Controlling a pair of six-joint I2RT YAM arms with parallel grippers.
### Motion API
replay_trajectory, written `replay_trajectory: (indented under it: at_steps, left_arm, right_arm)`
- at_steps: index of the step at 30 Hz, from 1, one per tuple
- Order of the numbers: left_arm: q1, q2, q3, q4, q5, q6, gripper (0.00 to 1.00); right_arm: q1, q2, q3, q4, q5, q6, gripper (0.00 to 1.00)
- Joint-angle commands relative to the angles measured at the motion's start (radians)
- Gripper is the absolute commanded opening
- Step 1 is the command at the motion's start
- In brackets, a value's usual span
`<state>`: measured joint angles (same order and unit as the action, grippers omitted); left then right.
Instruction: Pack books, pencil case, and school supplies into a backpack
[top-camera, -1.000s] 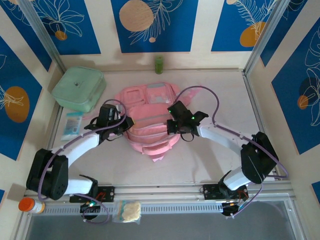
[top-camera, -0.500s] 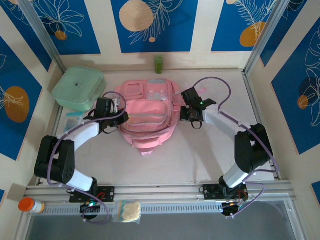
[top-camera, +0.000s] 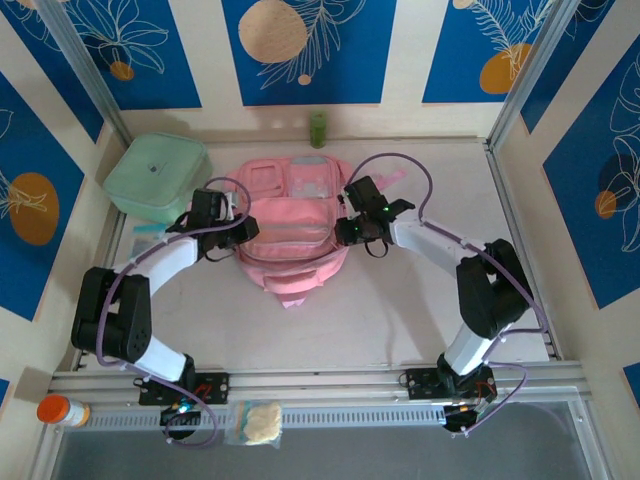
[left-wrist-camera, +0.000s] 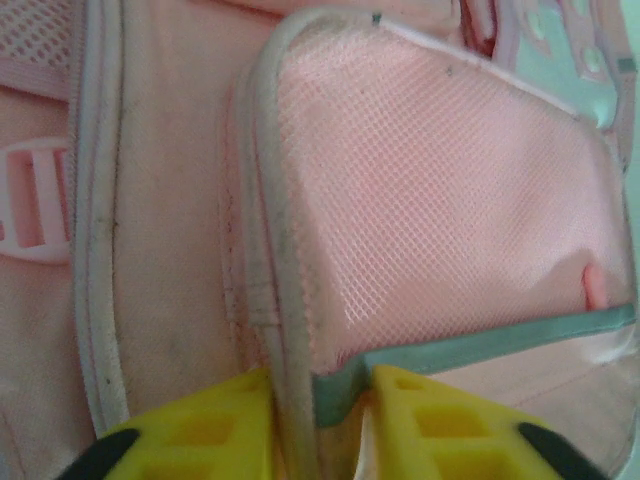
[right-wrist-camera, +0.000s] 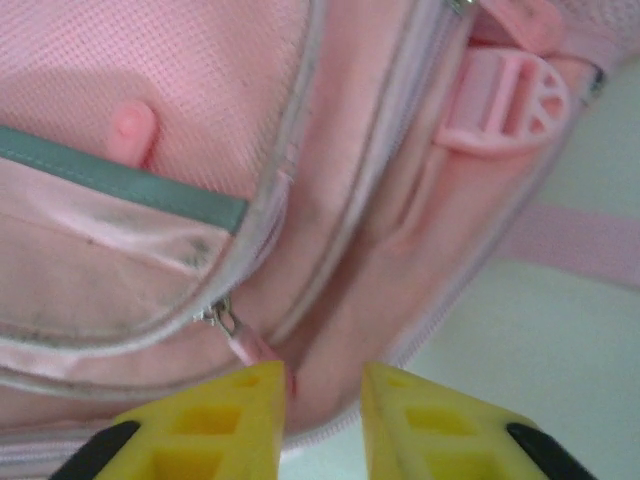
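The pink backpack (top-camera: 290, 235) lies flat at the back middle of the table, front pockets up. My left gripper (top-camera: 240, 228) is at its left edge. In the left wrist view its fingers (left-wrist-camera: 200, 430) stand apart, and the left gripper (left-wrist-camera: 320, 400) straddles the grey piping and teal trim of the mesh pocket (left-wrist-camera: 440, 200). My right gripper (top-camera: 345, 228) is at the backpack's right side. That right gripper (right-wrist-camera: 323, 400) is open around a fold of pink fabric, with a zipper pull (right-wrist-camera: 240, 335) by its left finger. Books and pencil case are out of view.
A mint-green lidded box (top-camera: 157, 178) stands at the back left and a small green bottle (top-camera: 318, 129) at the back wall. A flat pale packet (top-camera: 145, 232) lies under my left arm. An orange-capped bottle (top-camera: 62, 411) and a clear bag (top-camera: 255, 423) sit by the near rail.
Both grippers carried the backpack away from the arms toward the back wall. Their jaws, pinched on its sides before, now stand apart.
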<state>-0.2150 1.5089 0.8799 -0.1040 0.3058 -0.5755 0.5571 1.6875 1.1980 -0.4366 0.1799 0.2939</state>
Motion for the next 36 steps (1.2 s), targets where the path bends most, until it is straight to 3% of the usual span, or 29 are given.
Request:
replay_trajectory:
  at_steps: [1,7,17,23,28,36]
  left_arm:
    - [0.015,-0.069,0.005,0.043,0.009,-0.095,0.4]
    - [-0.008,-0.206,-0.102,0.037,-0.039,-0.245,0.48]
    - [-0.2,-0.342,-0.232,0.137,-0.189,-0.575,0.59]
    - [-0.344,-0.225,-0.241,0.305,-0.325,-0.794,0.65]
    - [-0.426,-0.133,-0.228,0.338,-0.435,-0.9,0.68]
    - [-0.446,-0.033,-0.228,0.372,-0.588,-0.992,0.65]
  right_arm:
    - [0.01,0.042,0.027,0.071,-0.117,-0.097,0.38]
    - [0.012,0.126,0.083,0.063,-0.088,-0.186,0.45]
    - [0.057,0.107,0.004,0.142,-0.087,-0.323,0.42]
    - [0.047,0.114,-0.033,0.162,-0.116,-0.34,0.43]
    - [0.083,0.058,-0.113,0.237,-0.155,-0.323,0.44]
    - [0.145,0.031,-0.144,0.264,-0.124,-0.27,0.44]
